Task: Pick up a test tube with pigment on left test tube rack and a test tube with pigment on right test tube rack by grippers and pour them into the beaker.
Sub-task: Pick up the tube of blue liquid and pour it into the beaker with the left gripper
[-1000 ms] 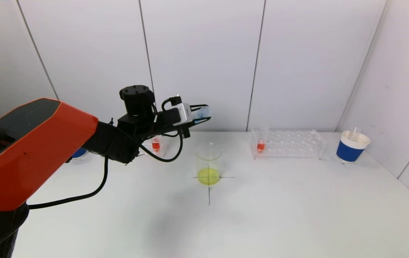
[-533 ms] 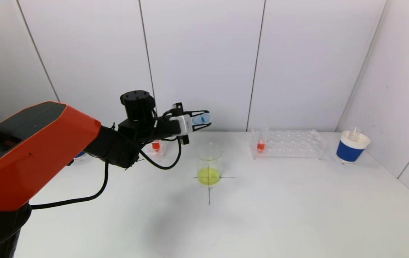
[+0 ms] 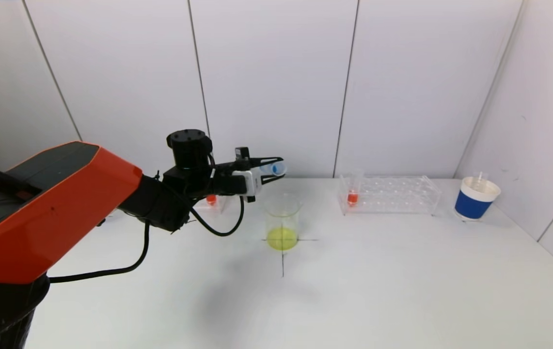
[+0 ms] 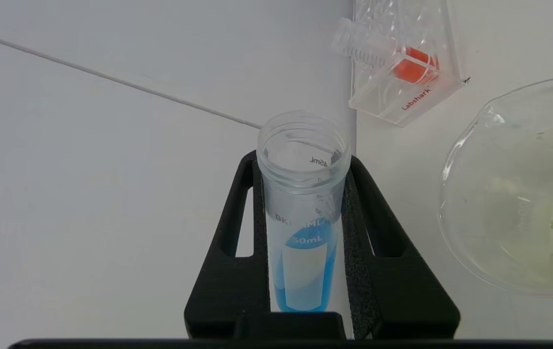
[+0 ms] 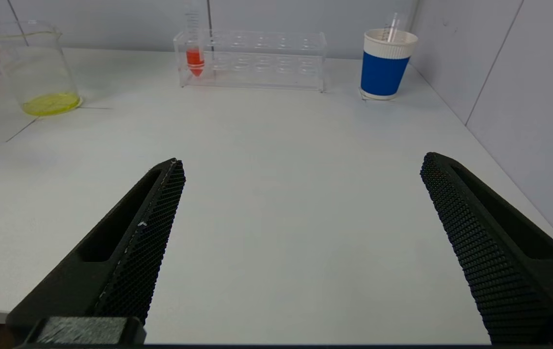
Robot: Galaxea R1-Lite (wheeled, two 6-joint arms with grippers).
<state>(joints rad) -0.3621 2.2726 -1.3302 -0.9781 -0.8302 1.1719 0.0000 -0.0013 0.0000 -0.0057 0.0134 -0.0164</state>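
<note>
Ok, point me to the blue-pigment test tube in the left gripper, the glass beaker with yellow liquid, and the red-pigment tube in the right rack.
Blue-pigment plastic test tube [image 4: 304,252]: left wrist view, labelled mid-body.
Glass beaker with yellow liquid [image 3: 282,220]: head view, clear wall.
Red-pigment test tube [image 3: 352,197]: head view, red tip in rack.

the left arm reaches forward and toward the middle, its orange upper link low at the near left and its black wrist raised above the bench. the left hand lies nearly level, its two black fingers closed on a tube. the right hand is held up above the near edge, fingers spread wide, holding nothing.
</note>
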